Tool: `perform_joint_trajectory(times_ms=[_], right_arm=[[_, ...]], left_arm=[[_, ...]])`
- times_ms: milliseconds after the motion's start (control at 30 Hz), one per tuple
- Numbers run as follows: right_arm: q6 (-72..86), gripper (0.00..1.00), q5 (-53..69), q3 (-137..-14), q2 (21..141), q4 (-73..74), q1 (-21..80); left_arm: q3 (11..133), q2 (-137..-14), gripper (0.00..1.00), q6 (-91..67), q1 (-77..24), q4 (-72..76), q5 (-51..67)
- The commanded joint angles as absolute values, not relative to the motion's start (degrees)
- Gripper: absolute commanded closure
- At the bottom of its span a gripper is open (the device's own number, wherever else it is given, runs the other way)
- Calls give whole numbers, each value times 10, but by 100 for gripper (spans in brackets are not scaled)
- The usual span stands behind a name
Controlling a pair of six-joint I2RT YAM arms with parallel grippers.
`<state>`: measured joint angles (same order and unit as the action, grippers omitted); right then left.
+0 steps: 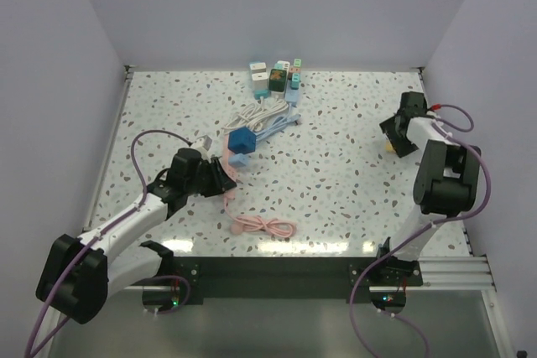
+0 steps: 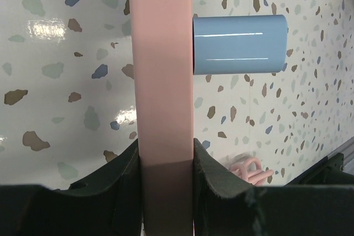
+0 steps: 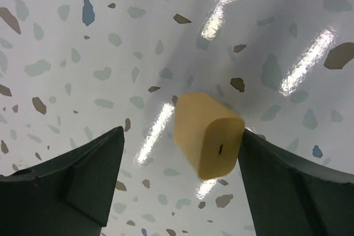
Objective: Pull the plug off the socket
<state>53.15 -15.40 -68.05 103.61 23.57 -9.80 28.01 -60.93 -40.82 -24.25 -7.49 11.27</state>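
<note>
The left gripper (image 2: 165,161) is clamped on a pink socket strip (image 2: 163,64), with a blue plug (image 2: 239,44) butting against the strip's side; over on the right of the speckled table (image 1: 336,173), the right gripper (image 3: 180,153) stands with its jaws apart. A yellow plug (image 3: 209,134) lies between them, resting against one finger only, well apart from the strip.

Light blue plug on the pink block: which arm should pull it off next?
Right, probably. The left gripper is clamped on the pink block, bracing it beside the light blue plug. The right gripper is open by the yellow adapter, carrying nothing, though farther away.
</note>
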Motion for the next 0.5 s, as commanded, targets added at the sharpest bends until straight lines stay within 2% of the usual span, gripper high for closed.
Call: perform_joint_trajectory(times_ms=[0, 100, 300, 367, 400, 467], right_arm=[[526, 13, -135, -672, 973, 228, -105], [519, 8, -122, -658, 920, 245, -105], [498, 10, -1, -615, 842, 259, -85], [478, 10, 35, -593, 825, 245, -48], [471, 10, 97, -583, 821, 226, -32], [462, 11, 134, -561, 816, 187, 45]], left_arm=[[287, -598, 100, -388, -238, -24, 117], [287, -605, 100, -388, -238, -13, 123], [288, -627, 100, -387, -238, 18, 136], [292, -637, 100, -388, -238, 25, 146], [293, -642, 100, -388, -238, 32, 149], [300, -651, 100, -388, -238, 36, 154]])
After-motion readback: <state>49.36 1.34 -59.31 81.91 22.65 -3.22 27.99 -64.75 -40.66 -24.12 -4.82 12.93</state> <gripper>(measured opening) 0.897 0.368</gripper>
